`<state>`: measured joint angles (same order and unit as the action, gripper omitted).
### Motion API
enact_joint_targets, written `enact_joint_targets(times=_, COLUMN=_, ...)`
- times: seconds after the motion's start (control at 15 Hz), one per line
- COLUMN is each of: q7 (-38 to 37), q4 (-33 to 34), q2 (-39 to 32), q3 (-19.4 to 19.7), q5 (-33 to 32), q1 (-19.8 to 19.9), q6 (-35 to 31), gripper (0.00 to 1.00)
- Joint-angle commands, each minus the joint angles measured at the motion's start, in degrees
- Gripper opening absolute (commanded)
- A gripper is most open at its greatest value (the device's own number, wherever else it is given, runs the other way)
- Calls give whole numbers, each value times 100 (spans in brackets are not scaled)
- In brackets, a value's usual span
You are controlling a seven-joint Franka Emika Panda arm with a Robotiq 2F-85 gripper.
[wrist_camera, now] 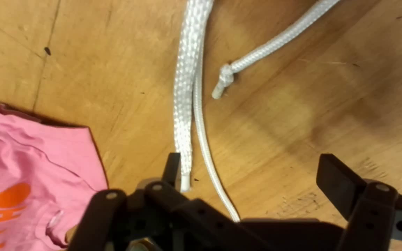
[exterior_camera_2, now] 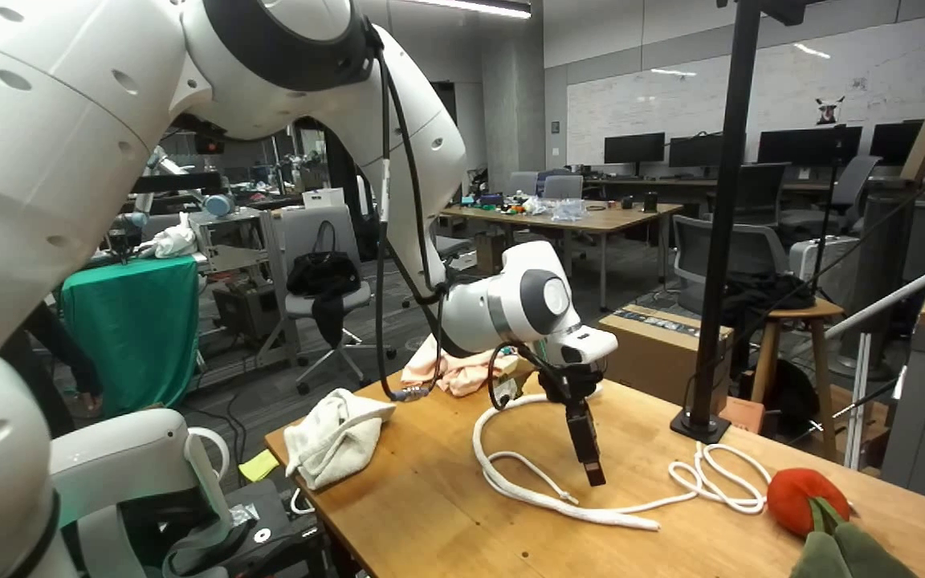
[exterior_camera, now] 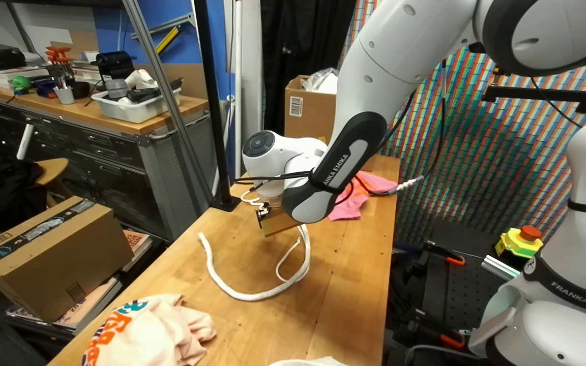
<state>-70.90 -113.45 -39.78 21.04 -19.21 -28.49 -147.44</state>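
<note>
My gripper [wrist_camera: 251, 167] stands open above the wooden table, its black fingers [wrist_camera: 339, 184] far apart with nothing held. In the wrist view, a thick white braided rope [wrist_camera: 183, 104] runs down to its capped end beside the left finger. A thinner white cord [wrist_camera: 206, 150] passes between the fingers. Another cord piece ends in a small knot [wrist_camera: 226, 75]. Both exterior views show the rope [exterior_camera: 260, 296] curving over the table. The gripper [exterior_camera_2: 593, 474] points down over the rope's loop in an exterior view. At lower left of the wrist view lies pink cloth [wrist_camera: 47, 157] with orange print.
A red and green plush item [exterior_camera_2: 804, 499] lies past the cord's loops. A peach shirt [exterior_camera: 155, 330] and a white towel [exterior_camera_2: 338, 437] lie on the table [exterior_camera: 349, 305]. A black post [exterior_camera_2: 723, 241] rises at the table's edge. A cardboard box [exterior_camera: 309, 112] stands at the far end.
</note>
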Motion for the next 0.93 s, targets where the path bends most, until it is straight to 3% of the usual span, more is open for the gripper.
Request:
enact_joint_targets(times=0.0, q7=-282, q4=-541, q2=489, q3=-117, q5=-106, q1=238, q6=-58, gripper=100)
enact_joint_targets(times=0.87, q7=-84, q4=-1475, q2=732, q3=-826, q5=707, q1=1426, q6=-925, gripper=100)
